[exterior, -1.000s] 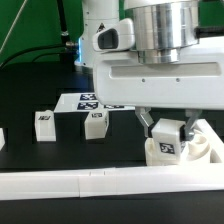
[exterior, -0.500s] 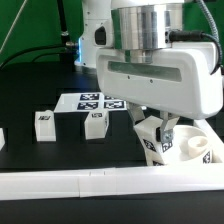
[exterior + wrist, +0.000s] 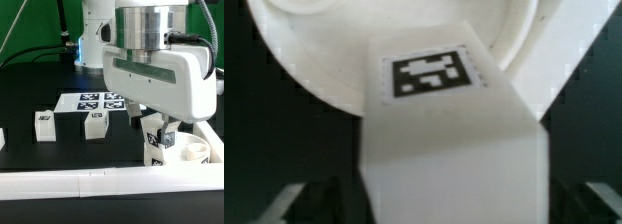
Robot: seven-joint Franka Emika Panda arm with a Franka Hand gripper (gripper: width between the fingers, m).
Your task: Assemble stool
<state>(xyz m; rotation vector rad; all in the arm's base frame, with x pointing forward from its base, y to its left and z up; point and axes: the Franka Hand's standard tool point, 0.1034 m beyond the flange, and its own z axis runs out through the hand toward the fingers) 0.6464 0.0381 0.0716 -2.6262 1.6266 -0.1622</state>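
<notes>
- Hand (image 3: 160, 131): two-finger unit on a white robot arm, lowered at the exterior view's right; fingers stand apart, one on each side of a leg; the wrist view shows a dark gap between each fingertip and the leg's flanks; nothing clamped.
- Small blocky white plastic leg (image 3: 156, 146): between the fingers, roughly upright; black-and-white square marker tag on its visible face; touching the seat disc at that disc's side toward the exterior view's left; whether it sits inside a recess cannot be told; in the wrist view the same leg (image 3: 452, 150) fills the middle, tag uppermost.
- Thick round white plastic seat disc (image 3: 200, 152): on the black table (image 3: 60, 152) at the exterior view's right, partly hidden behind the hand; a curved hollow shows on its top.
- First loose leg (image 3: 43, 123): white tagged block, on the table toward the exterior view's left, well apart from the seat disc.
- Second loose leg (image 3: 96, 124): like block, near the first, just in front of the marker board.
- Marker board (image 3: 92, 100): flat on the table behind the loose legs.
- Long white rail (image 3: 60, 183): lying along the table's near edge.
</notes>
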